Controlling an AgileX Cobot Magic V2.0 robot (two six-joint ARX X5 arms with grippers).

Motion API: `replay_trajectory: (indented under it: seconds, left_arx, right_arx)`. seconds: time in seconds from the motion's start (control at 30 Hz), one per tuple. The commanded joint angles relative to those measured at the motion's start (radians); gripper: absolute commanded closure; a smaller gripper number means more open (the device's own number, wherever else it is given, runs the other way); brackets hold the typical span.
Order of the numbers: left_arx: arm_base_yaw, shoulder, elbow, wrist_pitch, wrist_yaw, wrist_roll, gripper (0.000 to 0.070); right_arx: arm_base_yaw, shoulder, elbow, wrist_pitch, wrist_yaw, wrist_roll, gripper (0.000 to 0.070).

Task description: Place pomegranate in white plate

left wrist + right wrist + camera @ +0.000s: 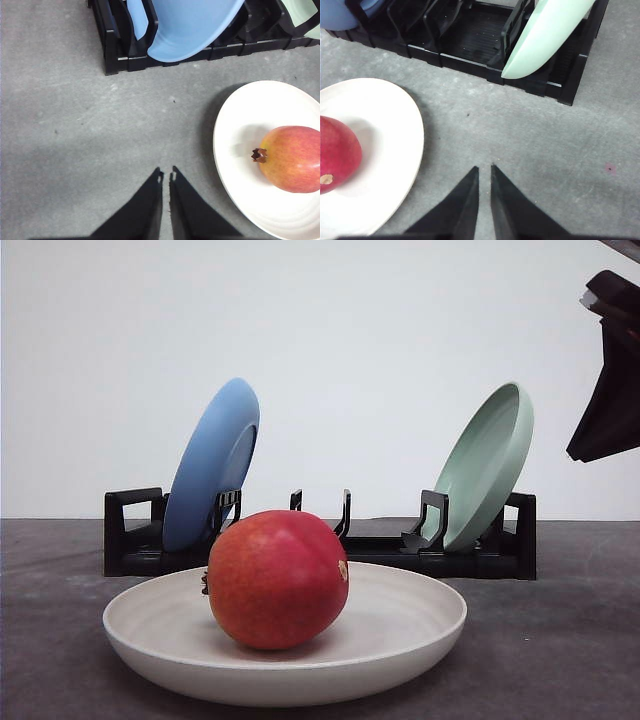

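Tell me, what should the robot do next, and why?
Probably nothing more than pull both arms back a little. The pomegranate already rests in the white plate, and the left gripper and right gripper are both shut, empty and off to the sides over the table.

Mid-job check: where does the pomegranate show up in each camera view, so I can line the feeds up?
Front view: the pomegranate sits center frame in the white plate.
Left wrist view: at the right edge of the picture, on the plate, dark crown nub facing the gripper side.
Right wrist view: cut off at the left edge, on the plate's rim side.
Shared landmark: the black dish rack behind the plate.
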Motion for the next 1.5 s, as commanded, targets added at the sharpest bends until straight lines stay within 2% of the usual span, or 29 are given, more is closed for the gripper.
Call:
replay_trajectory:
  seconds: [0.0, 0.07, 0.2, 0.4, 0.53, 0.67, 0.83, 1.03, 1.23, 1.47]
  left_arx:
    - [-0.001, 0.0, 0.012, 0.015, 0.003, 0.006, 0.07]
    - [0.001, -0.009, 0.012, 0.01, 0.003, 0.006, 0.07]
    - [0.016, -0.045, -0.025, 0.053, 0.002, 0.064, 0.07]
    - [0.069, -0.216, -0.237, 0.295, -0.009, 0.036, 0.07]
    - [0.107, -0.374, -0.376, 0.4, -0.103, -0.017, 0.07]
    - [0.147, -0.521, -0.483, 0.408, -0.185, -0.033, 0.07]
    - [0.196, -0.679, -0.591, 0.398, -0.19, -0.032, 0.07]
    - [0.209, -0.827, -0.671, 0.399, -0.191, -0.031, 0.07]
    - [0.209, -0.834, -0.719, 0.503, -0.191, 0.016, 0.07]
    - [0.21, -0.834, -0.721, 0.505, -0.192, 0.095, 0.07]
  right_arx:
    - [0.003, 0.006, 0.001, 0.01, 0.0, 0.0, 0.0662]
    - [0.003, 0.006, 0.001, 0.01, 0.0, 0.0, 0.0662]
    - [0.003, 0.006, 0.001, 0.01, 0.0, 0.0, 0.0662]
    - [0.003, 0.006, 0.001, 0.01, 0.0, 0.0, 0.0662]
    - [0.003, 0.006, 0.001, 0.01, 0.0, 0.001, 0.0662]
    - [0.003, 0.006, 0.001, 0.01, 0.0, 0.0, 0.0662]
    - [0.003, 0.006, 0.001, 0.01, 0.0, 0.0, 0.0662]
    - [0.003, 0.006, 0.001, 0.01, 0.0, 0.0, 0.0662]
    - [0.002, 0.006, 0.001, 0.011, 0.0, 0.001, 0.0662]
    - [0.002, 0.006, 0.001, 0.012, 0.0, 0.0, 0.0662]
